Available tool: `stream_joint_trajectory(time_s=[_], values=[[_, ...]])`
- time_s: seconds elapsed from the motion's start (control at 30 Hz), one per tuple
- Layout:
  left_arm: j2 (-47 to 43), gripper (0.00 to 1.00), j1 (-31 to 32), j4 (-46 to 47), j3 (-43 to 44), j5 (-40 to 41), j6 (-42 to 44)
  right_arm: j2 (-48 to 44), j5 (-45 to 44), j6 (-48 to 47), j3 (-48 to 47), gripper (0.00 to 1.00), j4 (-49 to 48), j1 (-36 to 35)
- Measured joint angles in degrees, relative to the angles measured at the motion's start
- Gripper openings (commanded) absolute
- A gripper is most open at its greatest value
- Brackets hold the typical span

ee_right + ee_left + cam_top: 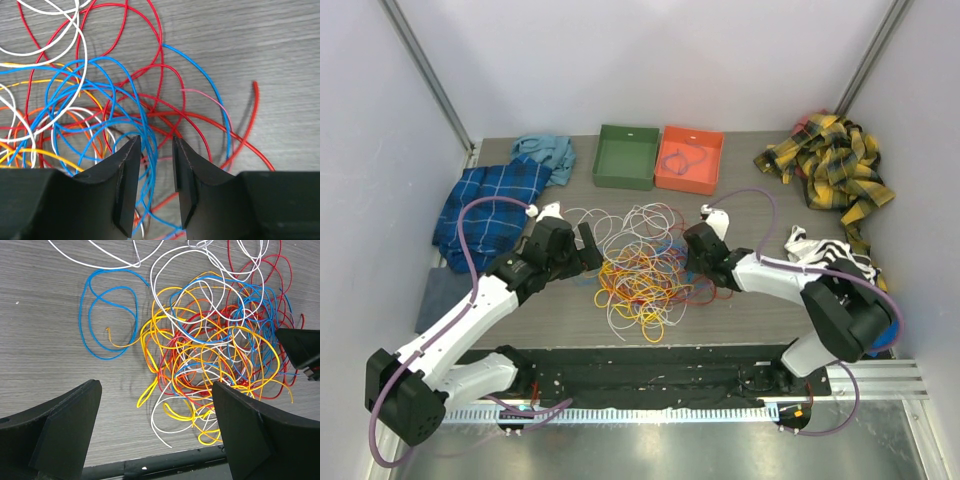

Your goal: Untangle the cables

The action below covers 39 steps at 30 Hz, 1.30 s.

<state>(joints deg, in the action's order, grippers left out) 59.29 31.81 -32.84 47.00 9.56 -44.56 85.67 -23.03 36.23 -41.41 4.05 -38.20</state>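
Yellow, red, white and blue cables (642,275) form one looped tangle. The left claw (590,248), at 9 o'clock, is wide open; the right claw (694,268), at 3 o'clock, is narrowly open around blue strands.

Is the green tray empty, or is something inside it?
Empty: the top view shows only the bare floor of the green tray.

Cables (642,272) sprawling across mid surface (745,320); bare strip lying open along near edge; green bin (626,158), orange bin (690,186) & cloths (830,165) crowding back.
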Motion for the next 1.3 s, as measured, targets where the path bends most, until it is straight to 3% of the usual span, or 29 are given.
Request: stream_joint_trajectory(time_s=[0.27, 0.37, 0.47, 0.5, 0.57, 0.7, 0.8, 0.93, 1.17, 1.23, 1.27, 1.3], values=[[0.0, 0.98, 0.0, 0.0, 0.0, 0.0, 0.0, 7.9, 0.1, -1.7, -6.6, 0.37, -2.1, 0.0], [0.1, 0.98, 0.0, 0.0, 0.0, 0.0, 0.0, 10.2, -0.2, -2.4, -9.0, 0.3, -2.1, 0.0], [0.2, 0.98, 0.0, 0.0, 0.0, 0.0, 0.0, 11.2, -0.3, -2.9, -9.4, 0.17, -1.8, 0.0], [0.2, 0.98, 0.0, 0.0, 0.0, 0.0, 0.0, 11.3, -0.3, -3.0, -9.4, 0.07, -1.7, 0.0], [0.2, 0.98, 0.0, 0.0, 0.0, 0.0, 0.0, 11.3, -0.4, -3.1, -9.4, 0.01, -1.6, 0.0], [0.2, 0.98, 0.0, 0.0, 0.0, 0.0, 0.0, 10.4, -0.5, -2.9, -9.2, 0.01, -0.8, 0.1], [0.2, 0.98, 0.0, 0.0, 0.0, 0.0, 0.0, 5.4, -0.7, -3.0, -9.0, 0.01, 2.2, 0.0], [-0.1, 0.98, 0.0, 0.6, 0.0, -0.2, 0.1, -8.2, -0.9, -3.3, -10.2, 0.01, 6.5, -0.7], [-0.2, 0.97, 0.2, 8.0, 2.1, -4.9, 0.1, -23.0, 1.6, -3.8, -25.1, 0.01, 10.3, -1.6], [0.7, 0.96, 1.0, 10.9, 3.5, -6.1, 0.0, -24.9, 2.4, -3.8, -27.0, 0.27, 10.7, -1.8], [1.3, 0.96, 1.5, 12.0, 4.3, -6.5, 0.0, -25.7, 2.7, -3.8, -27.2, 0.48, 10.9, -1.8], [1.9, 0.96, 1.9, 13.0, 5.0, -6.9, 0.0, -25.9, 2.8, -3.9, -27.1, 0.53, 11.7, -1.8]])
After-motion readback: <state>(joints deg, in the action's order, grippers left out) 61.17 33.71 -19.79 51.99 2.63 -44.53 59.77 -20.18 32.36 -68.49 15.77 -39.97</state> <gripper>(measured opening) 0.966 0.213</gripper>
